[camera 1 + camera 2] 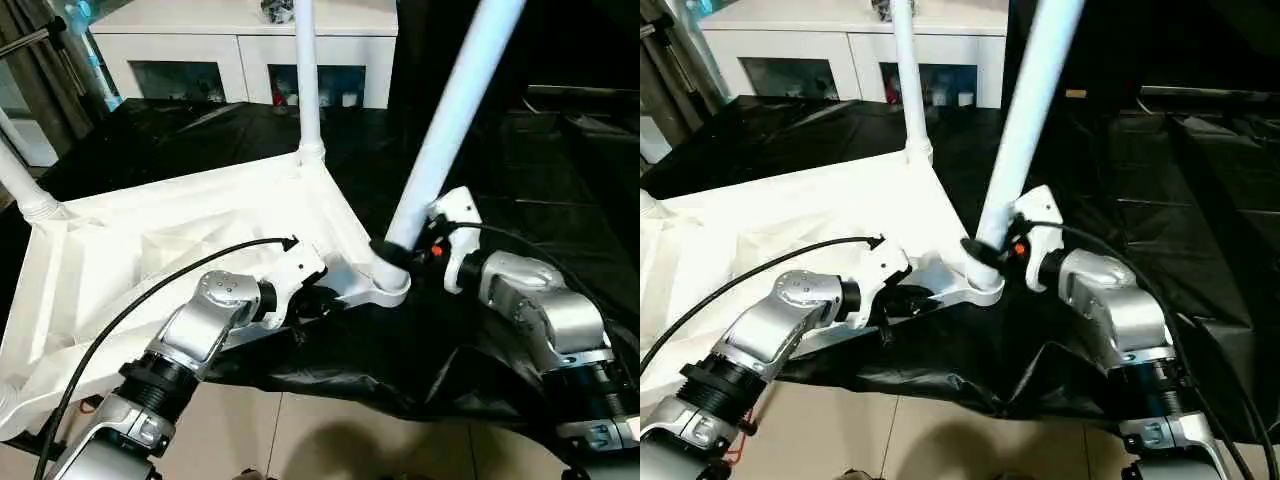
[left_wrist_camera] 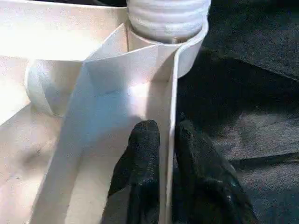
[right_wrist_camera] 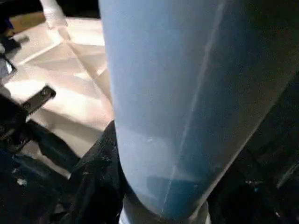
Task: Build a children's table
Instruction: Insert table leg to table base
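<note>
White plastic tabletop, inverted on black sheeting. Left end effector pinches its edge rib; right end effector clamps the tilted leg in the near corner socket. Straighten it, then press down.

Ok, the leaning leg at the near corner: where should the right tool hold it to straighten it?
Low on the leg, just above the corner socket, coming from the robot's right, where the right tool already sits. The tube is round and widest there, and it tilts to the right, so a low side grip probably steers it best.
</note>
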Robot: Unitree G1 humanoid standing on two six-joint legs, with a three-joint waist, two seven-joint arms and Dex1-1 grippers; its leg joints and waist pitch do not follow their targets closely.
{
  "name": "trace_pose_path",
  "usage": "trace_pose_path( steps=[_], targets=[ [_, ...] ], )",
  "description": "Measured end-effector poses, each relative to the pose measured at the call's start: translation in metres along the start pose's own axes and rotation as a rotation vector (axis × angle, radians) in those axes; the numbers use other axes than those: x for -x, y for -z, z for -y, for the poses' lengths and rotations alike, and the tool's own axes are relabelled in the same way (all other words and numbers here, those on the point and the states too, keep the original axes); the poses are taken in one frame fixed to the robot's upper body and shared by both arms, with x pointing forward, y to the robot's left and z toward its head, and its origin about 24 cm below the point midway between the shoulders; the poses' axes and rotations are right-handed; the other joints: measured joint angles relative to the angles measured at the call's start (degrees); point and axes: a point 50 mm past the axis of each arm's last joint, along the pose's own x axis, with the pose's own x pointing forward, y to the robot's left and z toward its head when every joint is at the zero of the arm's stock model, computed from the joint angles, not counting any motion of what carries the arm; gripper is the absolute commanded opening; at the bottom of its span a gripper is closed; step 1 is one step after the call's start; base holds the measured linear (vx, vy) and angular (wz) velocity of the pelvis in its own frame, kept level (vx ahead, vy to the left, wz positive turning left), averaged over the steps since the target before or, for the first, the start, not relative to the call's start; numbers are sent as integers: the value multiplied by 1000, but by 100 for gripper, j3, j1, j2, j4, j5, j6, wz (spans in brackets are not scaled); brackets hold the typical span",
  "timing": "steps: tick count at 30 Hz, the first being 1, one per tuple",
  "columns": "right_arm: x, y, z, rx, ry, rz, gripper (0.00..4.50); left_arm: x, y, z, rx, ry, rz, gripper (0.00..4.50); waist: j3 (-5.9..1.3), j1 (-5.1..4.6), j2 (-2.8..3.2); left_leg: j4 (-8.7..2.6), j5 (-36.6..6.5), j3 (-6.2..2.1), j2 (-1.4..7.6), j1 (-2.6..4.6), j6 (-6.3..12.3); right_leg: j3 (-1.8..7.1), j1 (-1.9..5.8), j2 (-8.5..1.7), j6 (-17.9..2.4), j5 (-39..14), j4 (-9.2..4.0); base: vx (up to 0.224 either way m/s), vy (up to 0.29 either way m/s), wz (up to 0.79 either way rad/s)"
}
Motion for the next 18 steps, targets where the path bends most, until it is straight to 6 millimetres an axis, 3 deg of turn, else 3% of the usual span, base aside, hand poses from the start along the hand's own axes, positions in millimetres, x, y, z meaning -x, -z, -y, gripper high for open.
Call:
trace_pose_path(
  steps=[6,18],
  targets=[
    [-1,2,1,4,-11,-17,189,1,2,0,9,16,-12,1,-8,-24,-7,0,0,0,-1,6,-1,3,4,0,0,0,-1,0,0,0],
    [-7,-2,7,13,-26,-60,189,3,3,0,19,24,-7,0,-11,-75,-14,0,0,0,-1,7,0,7,5,3,1,-1,0,0,0,0]
  ],
)
